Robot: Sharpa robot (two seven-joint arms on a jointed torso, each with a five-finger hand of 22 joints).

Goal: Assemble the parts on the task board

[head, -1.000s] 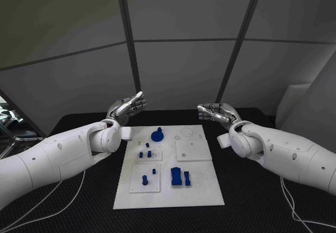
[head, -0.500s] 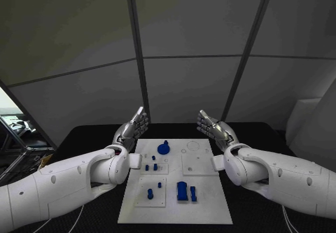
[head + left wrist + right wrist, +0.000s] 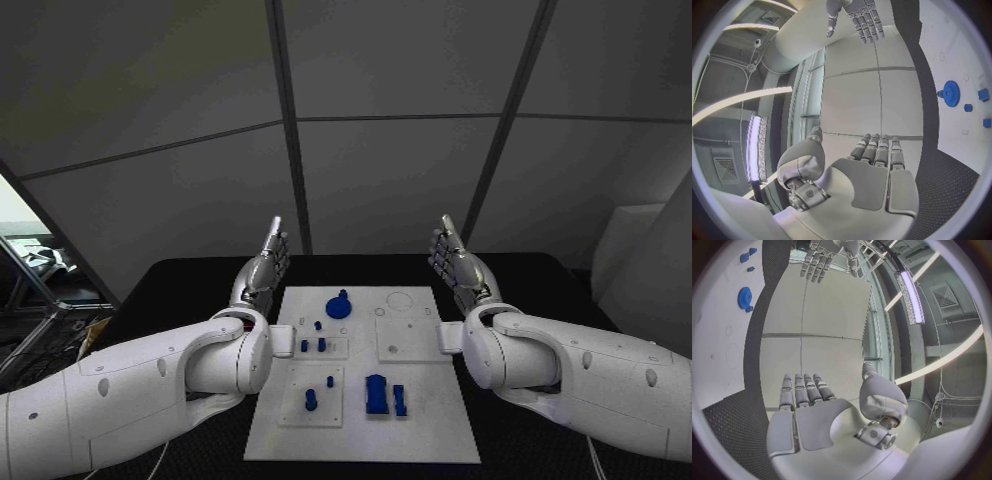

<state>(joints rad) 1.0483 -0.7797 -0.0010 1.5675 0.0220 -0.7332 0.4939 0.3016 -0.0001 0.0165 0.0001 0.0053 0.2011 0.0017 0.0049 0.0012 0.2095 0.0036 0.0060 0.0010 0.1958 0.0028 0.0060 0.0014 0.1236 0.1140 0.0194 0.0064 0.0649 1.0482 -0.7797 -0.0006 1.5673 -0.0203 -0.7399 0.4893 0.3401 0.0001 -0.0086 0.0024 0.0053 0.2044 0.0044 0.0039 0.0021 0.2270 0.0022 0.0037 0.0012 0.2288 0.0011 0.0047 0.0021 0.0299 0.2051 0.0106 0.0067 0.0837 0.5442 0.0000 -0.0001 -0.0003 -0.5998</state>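
Black table (image 3: 188, 275) before grey wall panels (image 3: 389, 170). Board (image 3: 433, 420) central, blue parts (image 3: 378, 392) on it. Left hand (image 3: 265, 265) and right hand (image 3: 457, 262) opened wider, fingers now straighter, raised higher.

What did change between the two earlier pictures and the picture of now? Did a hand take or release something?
Both hands changed their pose: the left hand and the right hand, curled and tilted inward before, now stand upright with straight fingers, one at each side of the task board. Neither took or released anything. The camera itself shifted. The blue parts, such as the gear and the tall block, kept their places on the board.
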